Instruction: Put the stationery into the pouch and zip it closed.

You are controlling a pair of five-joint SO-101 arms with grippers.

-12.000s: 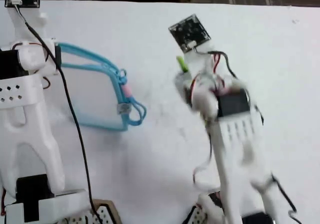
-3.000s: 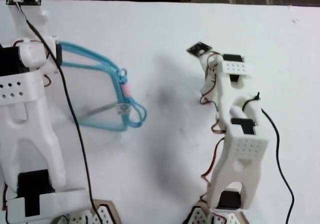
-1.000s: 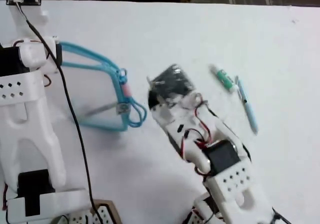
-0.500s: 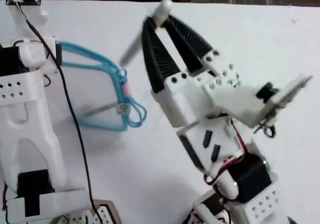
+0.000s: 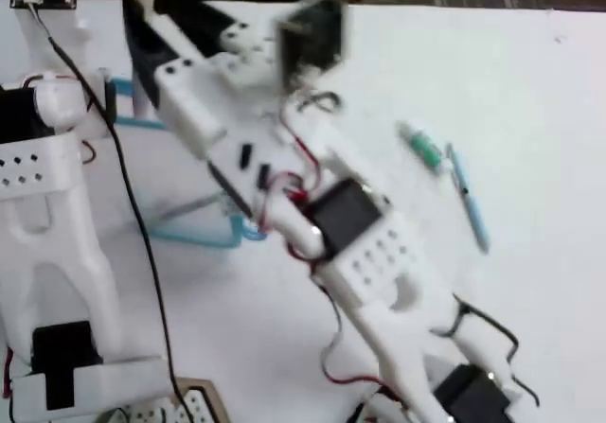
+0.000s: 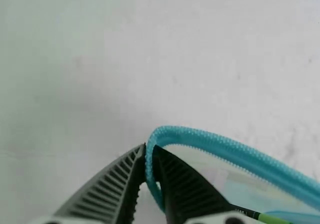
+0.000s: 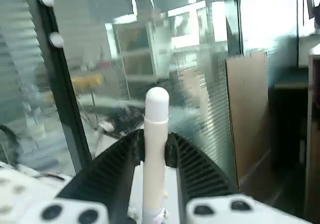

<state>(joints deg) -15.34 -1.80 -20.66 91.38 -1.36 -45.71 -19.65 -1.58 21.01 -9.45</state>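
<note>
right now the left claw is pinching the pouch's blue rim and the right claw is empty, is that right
Not quite. The right claw is not empty: it is shut on a white pen, as the right wrist view shows. The left claw does pinch the pouch's blue rim.

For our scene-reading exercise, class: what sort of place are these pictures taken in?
Probably an office or lab workspace: a white table serves as the work surface, and the right wrist view looks through a glass partition to shelving behind it.
</note>
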